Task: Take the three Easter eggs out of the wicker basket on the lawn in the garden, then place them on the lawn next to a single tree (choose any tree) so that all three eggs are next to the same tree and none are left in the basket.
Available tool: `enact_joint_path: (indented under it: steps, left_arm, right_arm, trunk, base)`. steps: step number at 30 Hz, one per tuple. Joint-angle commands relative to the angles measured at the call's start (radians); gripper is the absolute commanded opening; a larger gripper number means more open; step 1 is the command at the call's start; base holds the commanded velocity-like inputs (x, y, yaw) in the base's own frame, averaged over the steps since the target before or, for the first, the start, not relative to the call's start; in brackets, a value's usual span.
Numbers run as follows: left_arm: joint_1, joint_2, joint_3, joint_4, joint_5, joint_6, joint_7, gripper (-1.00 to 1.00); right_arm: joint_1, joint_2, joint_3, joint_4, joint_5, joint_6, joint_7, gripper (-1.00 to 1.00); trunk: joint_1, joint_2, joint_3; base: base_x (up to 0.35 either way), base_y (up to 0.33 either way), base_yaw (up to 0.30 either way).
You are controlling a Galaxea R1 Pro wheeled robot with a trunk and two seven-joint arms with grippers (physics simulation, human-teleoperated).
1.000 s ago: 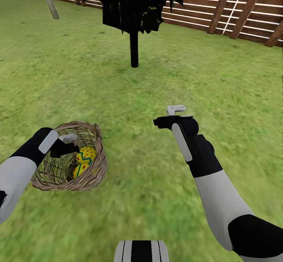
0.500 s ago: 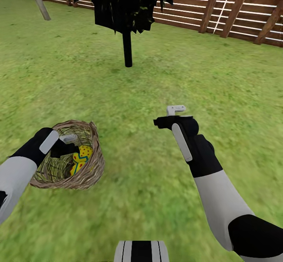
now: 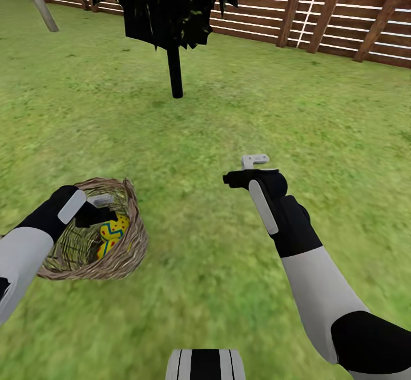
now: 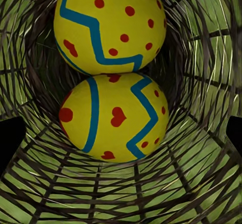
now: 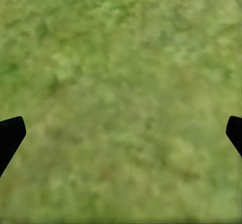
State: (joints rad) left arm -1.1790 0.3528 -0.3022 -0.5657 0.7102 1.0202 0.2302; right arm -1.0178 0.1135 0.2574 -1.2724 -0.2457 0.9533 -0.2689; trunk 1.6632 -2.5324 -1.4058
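Note:
The wicker basket (image 3: 128, 251) stands on the lawn (image 3: 205, 129) at the lower left. Two yellow Easter eggs with blue zigzags and red hearts lie inside it, one (image 3: 113, 229) above the other (image 3: 105, 249). In the left wrist view the two eggs (image 4: 111, 24) (image 4: 115, 117) touch each other deep between the woven walls. My left gripper (image 3: 103, 215) (image 4: 121, 133) hangs open in the basket's mouth, above the eggs and apart from them. My right gripper (image 3: 233, 178) (image 5: 121, 133) is open over bare grass, to the right of the basket.
A black-trunked tree (image 3: 174, 72) with near-black foliage stands ahead on the grass. A pale grey trunk (image 3: 39, 0) leans at the far upper left. A brown slatted fence (image 3: 342, 15) closes the back. Open grass lies all around the basket.
The whole view has swung right, so the tree, fence and basket have slid left in the picture. Both arms keep the same pose and both grippers stay open.

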Motion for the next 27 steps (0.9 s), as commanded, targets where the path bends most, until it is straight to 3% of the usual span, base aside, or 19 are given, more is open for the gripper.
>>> enact_joint_path:
  steps: [1, 4, 15, 27]
  left_arm:
    - [-0.001, 0.002, -0.009, -0.002, 0.01, 0.0, 0.003, 1.0]
    - [-0.001, 0.005, -0.011, -0.002, 0.01, -0.003, -0.015, 1.0]
    - [-0.001, 0.007, -0.012, 0.004, 0.01, -0.004, -0.035, 1.0]
    - [-0.001, 0.007, -0.012, 0.01, 0.011, -0.003, -0.037, 1.0]
  right_arm:
    - [-0.001, 0.0, 0.001, 0.0, -0.01, 0.002, -0.01, 1.0]
    - [-0.001, 0.0, 0.002, 0.001, -0.01, 0.0, -0.01, 1.0]
    - [-0.001, 0.001, 0.002, 0.002, -0.01, -0.001, -0.01, 1.0]
    - [-0.001, 0.002, 0.003, 0.002, -0.01, -0.001, -0.01, 1.0]
  trunk:
    - [0.0, 0.0, -0.001]
    - [0.0, 0.0, -0.001]
    - [0.005, -0.003, -0.043]
    - [0.005, -0.003, -0.043]
  base:
    - [-0.001, 0.01, -0.008]
    - [0.0, 0.005, -0.004]
    - [0.0, 0.001, -0.001]
    - [0.0, 0.0, 0.0]
